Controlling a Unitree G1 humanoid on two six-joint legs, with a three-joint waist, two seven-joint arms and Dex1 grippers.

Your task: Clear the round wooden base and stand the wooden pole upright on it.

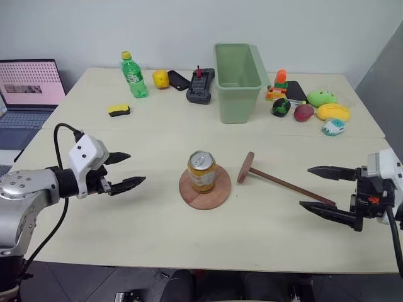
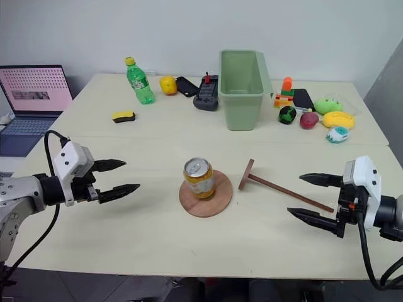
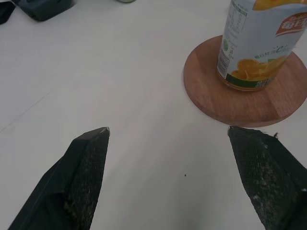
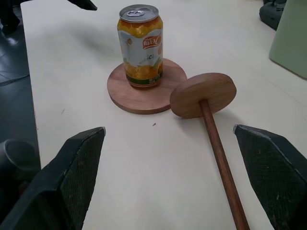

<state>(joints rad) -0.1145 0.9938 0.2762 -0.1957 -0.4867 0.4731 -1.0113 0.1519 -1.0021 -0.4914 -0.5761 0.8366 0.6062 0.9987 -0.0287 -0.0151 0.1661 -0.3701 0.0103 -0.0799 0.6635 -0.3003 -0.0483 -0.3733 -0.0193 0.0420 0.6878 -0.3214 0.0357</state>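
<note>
The round wooden base lies flat at the table's middle, and an orange drink can stands upright on it. Right of it lies the wooden pole, its disc end tipped up close to the base. My left gripper hovers open left of the can, nothing between its fingers. My right gripper is open by the pole's thin end, the rod lying below its fingers untouched. The right wrist view shows the can and base ahead.
A green bin stands behind the base. A green bottle, a yellow sponge and black devices sit at the back left, toy fruit at the back right. A laptop is at far left.
</note>
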